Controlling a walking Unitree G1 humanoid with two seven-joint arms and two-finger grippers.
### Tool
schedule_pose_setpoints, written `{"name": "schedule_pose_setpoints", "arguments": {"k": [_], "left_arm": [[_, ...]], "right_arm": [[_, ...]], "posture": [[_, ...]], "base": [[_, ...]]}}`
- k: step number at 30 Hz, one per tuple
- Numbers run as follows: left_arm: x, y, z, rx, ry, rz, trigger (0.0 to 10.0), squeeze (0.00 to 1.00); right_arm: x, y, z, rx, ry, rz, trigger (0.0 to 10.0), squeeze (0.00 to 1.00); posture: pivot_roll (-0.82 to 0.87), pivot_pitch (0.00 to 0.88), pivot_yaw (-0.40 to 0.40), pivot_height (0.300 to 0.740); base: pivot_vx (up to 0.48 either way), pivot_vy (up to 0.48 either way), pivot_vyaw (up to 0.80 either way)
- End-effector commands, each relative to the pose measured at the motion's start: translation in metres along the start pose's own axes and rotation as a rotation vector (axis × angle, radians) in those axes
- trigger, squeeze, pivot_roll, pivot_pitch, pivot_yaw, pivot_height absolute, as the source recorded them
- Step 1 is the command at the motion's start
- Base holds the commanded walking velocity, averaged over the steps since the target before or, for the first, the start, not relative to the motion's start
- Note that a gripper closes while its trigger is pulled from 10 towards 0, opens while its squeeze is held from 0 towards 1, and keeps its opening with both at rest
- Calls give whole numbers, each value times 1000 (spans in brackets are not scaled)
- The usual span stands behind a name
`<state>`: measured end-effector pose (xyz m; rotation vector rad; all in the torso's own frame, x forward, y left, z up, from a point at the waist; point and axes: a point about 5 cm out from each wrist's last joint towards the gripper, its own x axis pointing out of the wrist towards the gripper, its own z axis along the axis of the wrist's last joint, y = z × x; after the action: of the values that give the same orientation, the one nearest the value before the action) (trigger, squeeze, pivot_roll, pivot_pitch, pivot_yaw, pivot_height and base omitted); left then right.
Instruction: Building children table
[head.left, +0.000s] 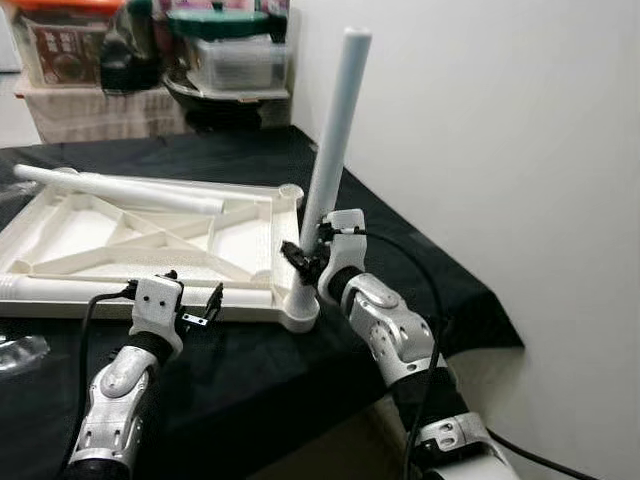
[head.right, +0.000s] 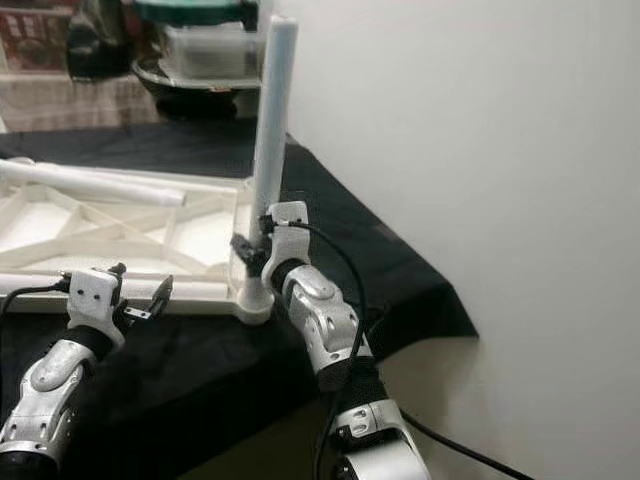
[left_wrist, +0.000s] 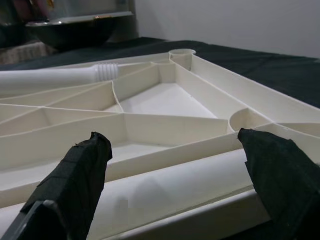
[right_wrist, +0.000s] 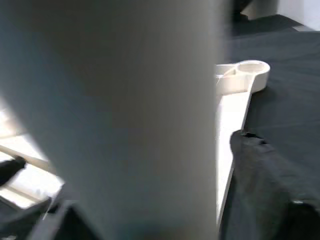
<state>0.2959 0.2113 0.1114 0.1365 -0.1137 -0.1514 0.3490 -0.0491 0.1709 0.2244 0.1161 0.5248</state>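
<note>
The white plastic tabletop (head.left: 130, 235) lies upside down on a black cloth, ribs facing up. A white table leg (head.left: 335, 130) stands upright in its near right corner socket (head.left: 300, 312). My right gripper (head.left: 305, 255) is open around this leg just above the socket; in the right wrist view the leg (right_wrist: 125, 115) is a blurred mass between the fingers (right_wrist: 260, 165). My left gripper (head.left: 197, 305) is open at the tabletop's front edge, straddling a second leg (left_wrist: 165, 192) that lies along that edge. A third leg (head.left: 120, 188) with a threaded end (left_wrist: 105, 71) lies across the far side.
A white wall (head.left: 500, 150) runs close along the right. The black cloth's edge (head.left: 470, 300) drops off just right of my right arm. Boxes and dark containers (head.left: 230, 55) are stacked behind the table. A crumpled clear plastic piece (head.left: 20, 350) lies at the near left.
</note>
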Motion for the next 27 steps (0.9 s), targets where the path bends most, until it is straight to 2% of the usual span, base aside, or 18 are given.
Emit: {"name": "schedule_pose_setpoints", "arguments": {"k": [1, 2, 3, 4, 6, 7, 8, 10, 11, 12, 15, 20, 24, 26, 27], "left_arm": [[1, -5, 0, -2, -3, -18, 10000, 0], [1, -5, -1, -3, -3, -18, 10000, 0], [1, -5, -1, -3, -3, -18, 10000, 0], [0, -5, -1, -4, -1, -19, 10000, 0], [0, -5, -2, -6, 2, -19, 10000, 0], [0, -5, -2, -6, 2, -19, 10000, 0], [0, -5, -2, -6, 2, -19, 10000, 0], [0, -5, -2, -6, 2, -19, 10000, 0], [0, -5, -2, -6, 3, -19, 10000, 0], [0, -5, -2, -6, 3, -19, 10000, 0], [-1, -2, -1, -1, 1, -11, 10000, 0], [-2, 1, -1, 2, 3, -2, 10000, 0], [-4, 3, -2, 5, 5, 2, 10000, 0], [-4, 4, -2, 9, 7, 3, 10000, 0], [-4, 4, -2, 9, 7, 3, 10000, 0]], "right_arm": [[-3, -1, 12, 14, -70, 31, 10000, 1000], [-7, 2, 16, 30, -95, 91, 10000, 1000], [-7, 2, 16, 30, -95, 91, 10000, 1000], [-13, 6, 19, 51, -126, 174, 10000, 1000], [-32, 21, 26, 60, -185, 433, 10000, 1000], [-32, 21, 26, 60, -185, 433, 10000, 1000], [-39, 26, 27, 60, -200, 508, 10000, 1000], [-39, 26, 27, 60, -200, 508, 10000, 1000], [-47, 31, 26, 54, -190, 604, 10000, 1000], [-47, 31, 26, 54, -190, 604, 10000, 1000], [-60, 39, 12, -6, -113, 736, 10000, 1000], [-65, 46, 12, -4, -107, 786, 10000, 1000], [-75, 53, 10, -9, -88, 878, 10000, 1000], [-87, 57, 8, -9, -62, 979, 10000, 1000], [-87, 57, 8, -9, -62, 979, 10000, 1000]], "posture": [[49, 0, -124, 740], [49, 0, -124, 740], [49, 0, -124, 740], [44, 0, -122, 740], [42, 0, -119, 740], [42, 0, -119, 740], [42, 0, -119, 740], [42, 0, -119, 740], [40, 0, -117, 740], [40, 0, -117, 740], [50, 0, -121, 740], [52, 0, -120, 740], [54, 0, -118, 740], [53, 0, -114, 740], [53, 0, -114, 740]], "base": [[0, 0, 0], [0, 0, 0], [0, 0, 0], [0, 0, 0], [0, 0, 0], [0, 0, 0], [0, 0, 0], [0, 0, 0], [0, 0, 0], [0, 0, 0], [0, 0, 0], [0, 0, 0], [0, 0, 0], [0, 0, 0], [0, 0, 0]]}}
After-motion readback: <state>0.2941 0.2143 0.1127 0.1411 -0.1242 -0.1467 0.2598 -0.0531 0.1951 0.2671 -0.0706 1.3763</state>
